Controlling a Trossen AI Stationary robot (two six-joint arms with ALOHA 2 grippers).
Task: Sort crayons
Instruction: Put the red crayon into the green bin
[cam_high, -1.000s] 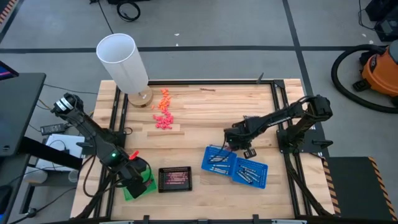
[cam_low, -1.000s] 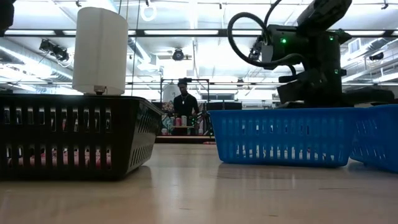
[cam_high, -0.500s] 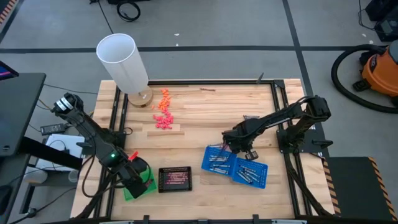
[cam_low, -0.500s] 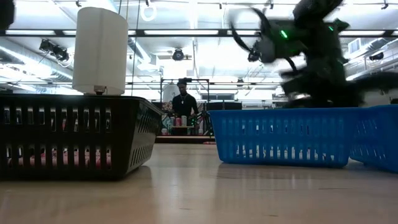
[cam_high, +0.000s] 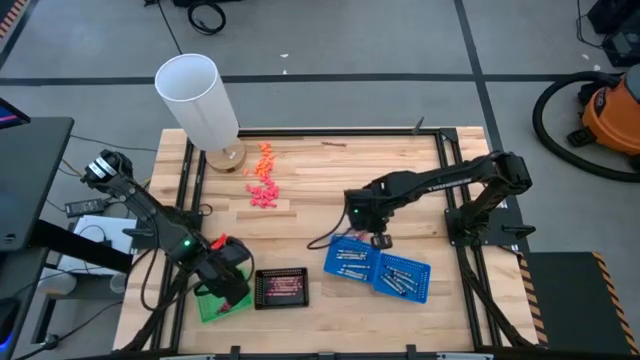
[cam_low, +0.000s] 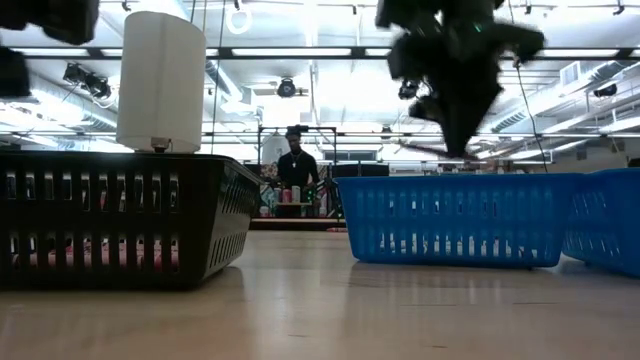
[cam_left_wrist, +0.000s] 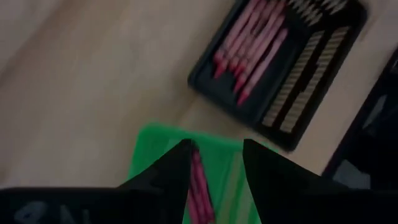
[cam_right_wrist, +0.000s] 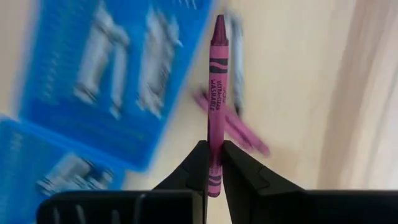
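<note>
My right gripper (cam_high: 376, 236) hangs over the table just beyond the blue baskets (cam_high: 352, 257), shut on a magenta crayon (cam_right_wrist: 217, 81). In the low view it is a dark blur (cam_low: 455, 90) above the blue basket (cam_low: 455, 220). Below it on the wood lie a magenta crayon (cam_right_wrist: 236, 129) and a grey one (cam_right_wrist: 235, 56). Grey crayons fill the blue baskets. My left gripper (cam_left_wrist: 215, 168) stands open over the green basket (cam_high: 212, 305), in which red crayons lie. The black basket (cam_high: 281, 287) holds red crayons. My right gripper pinches the magenta crayon near its flat end (cam_right_wrist: 214, 134) between its two fingers (cam_right_wrist: 198, 162). The fingers point steeply down and the crayon runs along them, its pointed tip (cam_right_wrist: 219, 25) sticking out past the fingertips. The crayon is lifted clear of the table.
A tall white cylinder (cam_high: 195, 95) on a wooden foot stands at the far left corner. A heap of stubby orange-pink pieces (cam_high: 262, 180) lies beside it. The middle of the table is bare wood. A person (cam_low: 296, 165) stands far off in the room.
My right gripper has risen from just beyond the blue baskets and gone a little toward the table's left. My left gripper has turned over the green basket and shifted slightly toward the black basket.
</note>
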